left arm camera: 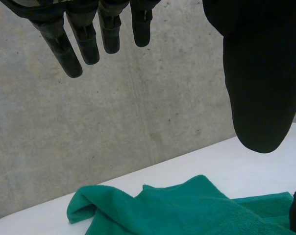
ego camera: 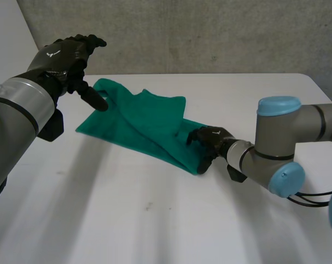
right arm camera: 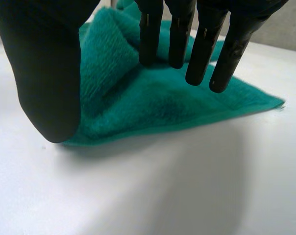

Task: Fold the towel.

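Left hand (ego camera: pixel 61 58) above green towel (ego camera: pixel 144 121)

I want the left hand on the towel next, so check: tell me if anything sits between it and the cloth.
Nothing visible does. The left hand hangs open above the towel's far corner, with only air between them. The right hand is at the towel's opposite corner on the white table, out of that path.
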